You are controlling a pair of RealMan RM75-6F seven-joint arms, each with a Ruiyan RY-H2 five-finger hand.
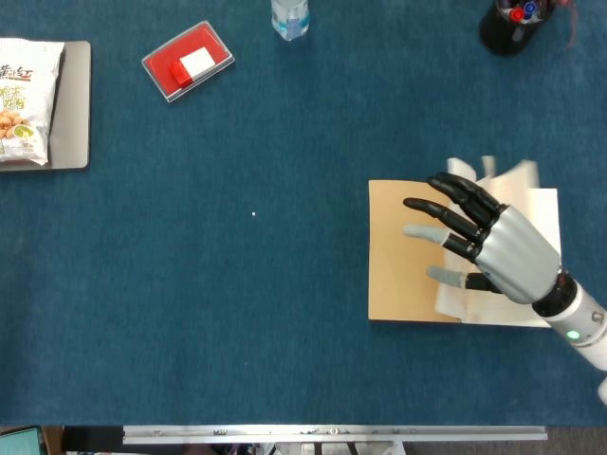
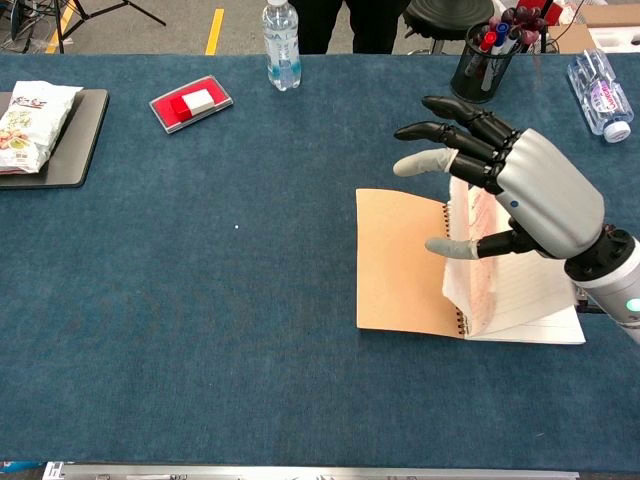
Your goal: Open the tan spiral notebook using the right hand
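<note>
Tan spiral notebook (image 2: 400, 262) near the table's right edge — cover flat, pages fanned upright, right hand (image 2: 520, 185) above, fingers spread, gripping nothing.

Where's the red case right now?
In the head view, the red case lies far upper left, between the snack bag and the water bottle.

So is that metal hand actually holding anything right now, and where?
It cannot be told for certain. The right hand has its fingers spread beside the raised pages of the tan notebook; it seems to lift them from behind rather than grip them.
</note>
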